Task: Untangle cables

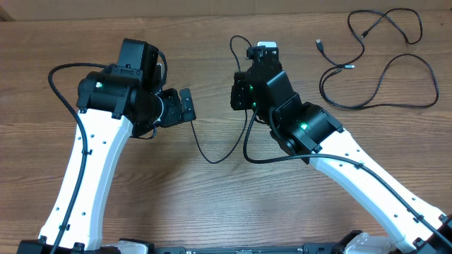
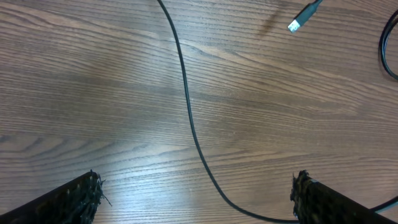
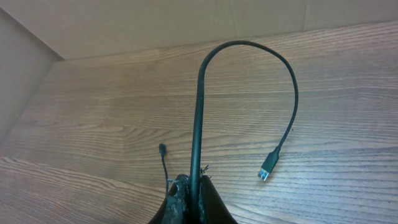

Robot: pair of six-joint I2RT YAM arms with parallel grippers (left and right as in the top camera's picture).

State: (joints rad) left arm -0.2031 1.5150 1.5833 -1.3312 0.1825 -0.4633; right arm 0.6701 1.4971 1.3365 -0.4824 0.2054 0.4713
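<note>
Overhead, wooden table (image 1: 162, 204); both arms reach in from 6 o'clock.

Right gripper (image 3: 189, 198): jaws are seen pressed together at the bottom of the wrist view, clamped on the held cable (image 3: 198, 112). From the fingers the cable rises toward 12 o'clock, arches over toward 2 o'clock and drops to a silver-tipped plug (image 3: 267, 172) hanging just above the wood. A second, smaller plug end (image 3: 163, 149) is noted just to the 10 o'clock side of the fingers.

Left gripper (image 2: 196, 190): fingers (image 2: 78, 199) are spread wide with nothing held. A thin black strand (image 2: 186, 93) lies flat on the wood between them, running from 12 o'clock down toward 5 o'clock. It is touched by neither finger. In the overhead view this strand sags in a shallow loop between the two arms and is lost under the right arm; whether it is one piece with the held cable cannot be told.

Loose cables (image 1: 378, 85) are spread at 1 to 2 o'clock on the table, well apart from both grippers, lying in open curves with their plug ends free.
</note>
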